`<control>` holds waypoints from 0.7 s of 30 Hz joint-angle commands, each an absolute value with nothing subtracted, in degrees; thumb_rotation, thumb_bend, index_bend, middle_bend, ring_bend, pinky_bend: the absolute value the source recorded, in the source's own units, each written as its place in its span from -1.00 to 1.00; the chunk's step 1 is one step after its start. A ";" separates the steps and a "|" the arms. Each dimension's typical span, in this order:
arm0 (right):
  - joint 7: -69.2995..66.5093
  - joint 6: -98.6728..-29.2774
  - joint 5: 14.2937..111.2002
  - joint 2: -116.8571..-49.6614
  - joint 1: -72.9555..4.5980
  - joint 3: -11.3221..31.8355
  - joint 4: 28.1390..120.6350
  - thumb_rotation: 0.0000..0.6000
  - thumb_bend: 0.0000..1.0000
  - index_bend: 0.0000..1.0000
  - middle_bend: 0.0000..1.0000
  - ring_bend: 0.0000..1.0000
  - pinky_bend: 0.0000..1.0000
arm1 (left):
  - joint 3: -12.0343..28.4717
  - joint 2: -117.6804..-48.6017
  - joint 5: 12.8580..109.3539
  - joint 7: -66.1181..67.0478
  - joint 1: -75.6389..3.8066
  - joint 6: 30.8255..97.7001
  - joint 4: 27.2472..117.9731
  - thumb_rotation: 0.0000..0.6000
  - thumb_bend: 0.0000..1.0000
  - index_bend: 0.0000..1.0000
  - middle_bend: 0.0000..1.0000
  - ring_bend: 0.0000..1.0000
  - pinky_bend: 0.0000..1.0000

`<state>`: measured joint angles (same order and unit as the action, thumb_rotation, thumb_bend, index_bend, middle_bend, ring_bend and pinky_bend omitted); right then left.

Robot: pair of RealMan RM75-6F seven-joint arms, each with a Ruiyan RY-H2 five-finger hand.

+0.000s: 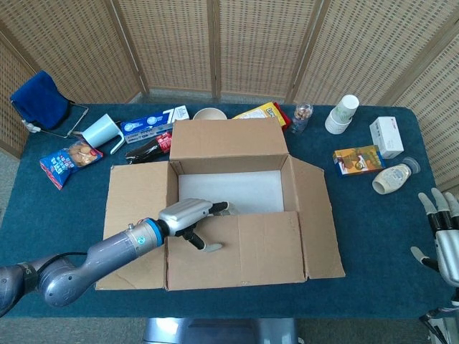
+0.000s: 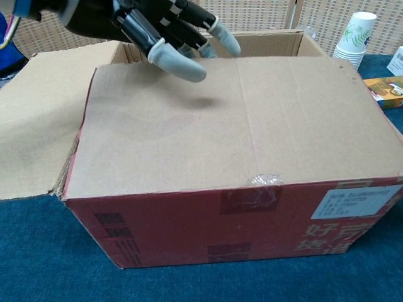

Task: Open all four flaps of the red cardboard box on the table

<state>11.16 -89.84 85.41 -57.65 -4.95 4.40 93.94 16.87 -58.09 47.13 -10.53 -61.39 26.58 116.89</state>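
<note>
My left robot hand (image 1: 188, 214) sits at the far edge of the near flap (image 1: 237, 251) of the red cardboard box (image 2: 227, 220), fingers (image 2: 223, 39) hooked over that edge, thumb on top of the flap. It lifts the flap edge with its fingers, hand open. The flap is tilted up a bit, partly covering the box opening. The box sits mid-table (image 1: 373, 215); left flap (image 1: 136, 215), right flap (image 1: 315, 215) and far flap (image 1: 228, 137) are all folded out. White lining shows inside.

My right robot hand (image 1: 443, 233) is well apart at the table's right edge, fingers spread, holding nothing.

Around the box: snack bag (image 1: 66, 159), plastic cup (image 1: 100, 131), blue packet (image 1: 147, 123), bowl (image 1: 209, 113), yellow pack (image 1: 262, 112), paper cups (image 1: 343, 113), white carton (image 1: 386, 136), sauce bottle (image 1: 392, 178). None touches the near flap.
</note>
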 commanded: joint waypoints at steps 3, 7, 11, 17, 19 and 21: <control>11.53 -89.63 85.55 -57.84 -4.91 4.49 93.99 1.00 -0.89 -0.98 -1.00 -1.00 -0.89 | 20.44 -55.85 55.20 -16.24 -55.94 24.05 118.39 0.75 -0.99 -0.65 -0.22 -0.23 0.03; 11.77 -89.51 85.74 -57.97 -4.86 4.53 94.00 1.00 -0.89 -0.98 -1.00 -1.00 -0.89 | 22.28 -55.29 60.23 -19.93 -52.74 23.99 119.49 0.76 -0.99 -0.63 -0.18 -0.22 -0.02; 11.98 -89.27 85.76 -58.09 -4.85 4.59 93.91 1.00 -0.89 -0.98 -1.00 -1.00 -0.89 | 24.53 -55.41 66.32 -25.14 -49.04 25.32 121.13 0.76 -1.00 -0.62 -0.16 -0.22 -0.06; 12.25 -89.12 85.89 -58.15 -4.80 4.71 94.04 1.00 -0.89 -0.98 -1.00 -1.00 -0.89 | 26.71 -55.07 77.40 -33.99 -44.87 28.78 123.11 0.77 -0.99 -0.61 -0.16 -0.22 -0.05; 12.28 -89.09 85.87 -58.15 -4.77 4.78 94.02 1.00 -0.89 -0.98 -1.00 -1.00 -0.89 | 26.80 -54.69 80.70 -36.76 -44.13 30.17 123.56 0.77 -1.00 -0.61 -0.16 -0.23 -0.03; 12.22 -89.07 85.89 -58.14 -4.78 4.86 94.04 1.00 -0.89 -0.98 -1.00 -1.00 -0.89 | 26.64 -54.12 83.75 -39.91 -43.63 31.46 124.13 0.76 -1.00 -0.61 -0.16 -0.23 -0.02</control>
